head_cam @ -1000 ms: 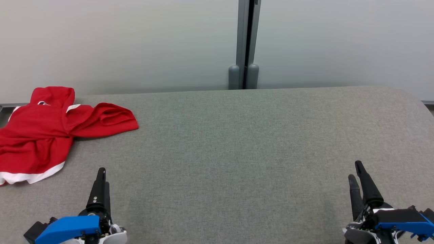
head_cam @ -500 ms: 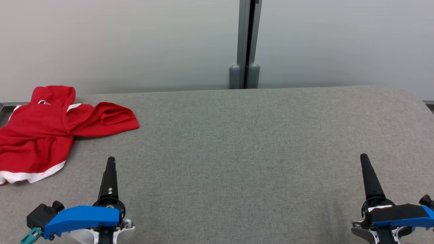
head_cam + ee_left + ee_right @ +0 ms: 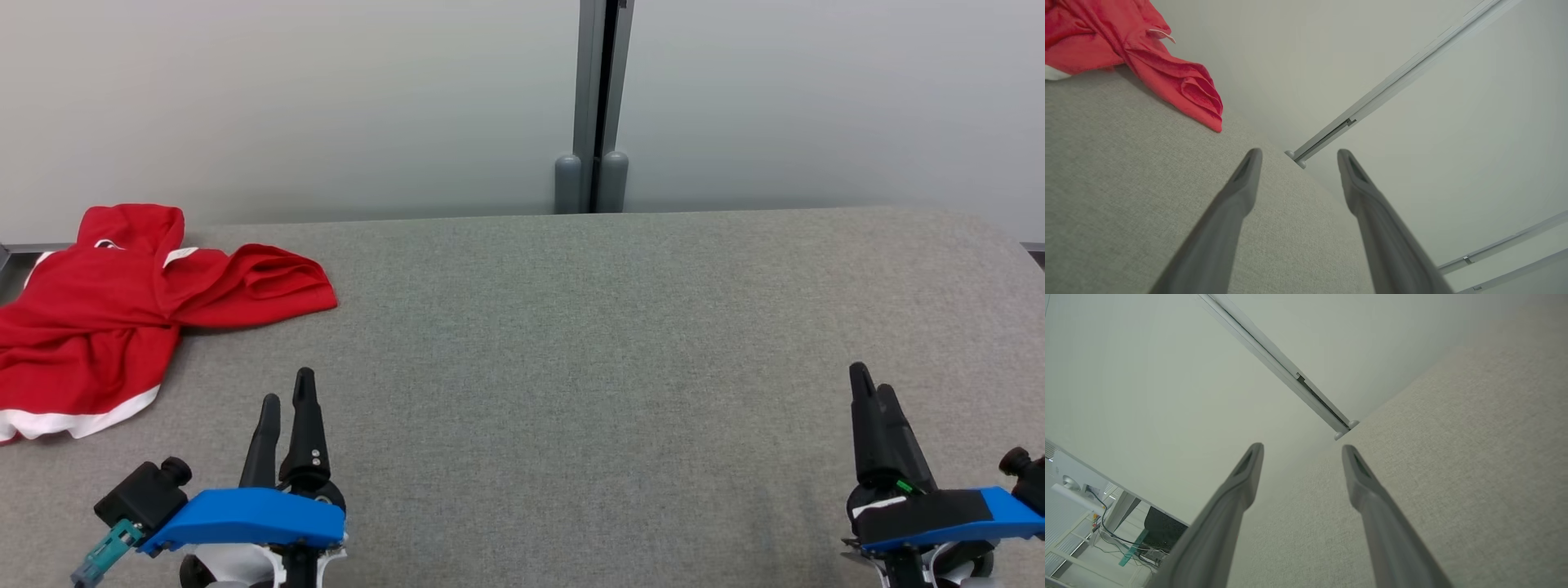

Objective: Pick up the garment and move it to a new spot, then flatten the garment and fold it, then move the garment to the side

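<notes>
Trouble looks likeliest at the pickup itself. The red garment [image 3: 122, 310] lies crumpled at the far left corner of the grey padded table [image 3: 571, 343], one sleeve bunched toward the middle and its white hem nearest the robot, with part of it running off the left side of the head view. I judge that a pinch on that bunched sleeve alone would lift a twisted tail and drag the rest, leaving a knot that is harder to flatten. A grab near the table's edge could also pull the cloth off the side.

The left gripper [image 3: 286, 387] hovers over bare table, near the hem but apart from it, fingers spread and empty, pointing toward the wall [image 3: 326, 98]. The right gripper [image 3: 870, 380] sits well apart at the far right, likewise spread and holding nothing, so helping would take a long reach across.
</notes>
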{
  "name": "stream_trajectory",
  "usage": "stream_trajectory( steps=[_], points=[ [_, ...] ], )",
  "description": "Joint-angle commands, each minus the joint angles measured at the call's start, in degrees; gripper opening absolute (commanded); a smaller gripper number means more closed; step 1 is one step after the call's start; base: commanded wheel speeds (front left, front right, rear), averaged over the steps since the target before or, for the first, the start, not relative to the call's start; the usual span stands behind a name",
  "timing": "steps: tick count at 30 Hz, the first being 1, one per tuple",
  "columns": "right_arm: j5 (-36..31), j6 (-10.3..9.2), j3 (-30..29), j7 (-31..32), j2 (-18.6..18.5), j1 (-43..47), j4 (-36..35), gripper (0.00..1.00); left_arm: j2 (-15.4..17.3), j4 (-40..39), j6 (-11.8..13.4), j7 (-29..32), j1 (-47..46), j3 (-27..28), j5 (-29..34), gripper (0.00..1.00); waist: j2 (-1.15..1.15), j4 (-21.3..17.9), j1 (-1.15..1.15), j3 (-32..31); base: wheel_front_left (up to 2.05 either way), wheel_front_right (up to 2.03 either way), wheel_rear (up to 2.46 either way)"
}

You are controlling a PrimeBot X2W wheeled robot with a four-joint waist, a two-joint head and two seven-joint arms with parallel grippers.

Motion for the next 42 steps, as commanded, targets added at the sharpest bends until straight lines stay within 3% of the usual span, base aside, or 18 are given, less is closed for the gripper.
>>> stream_trajectory(
  steps=[1,19,42],
  points=[
    [-2.7,0.27,0.0,-0.6,-0.5,0.3,-0.9,1.0,0.4,-0.6,0.4,-0.6,-1.3,-0.8,2.5,1.0,0.0,0.0,0.0,0.0,0.0,0.0,0.0],
    [-18.7,0.31,0.7,-3.6,-0.6,0.8,1.3,1.0,0.4,2.9,1.0,-3.6,-0.4,-2.5,19.0,1.0,0.0,0.4,0.0,0.1,0.0,0.0,0.0],
    [-31.9,0.28,1.8,-6.8,-0.7,0.9,5.8,1.0,0.4,7.6,1.7,-6.8,-0.2,-4.1,29.7,1.0,0.0,0.9,0.0,-0.1,0.0,0.0,0.0]
  ],
)
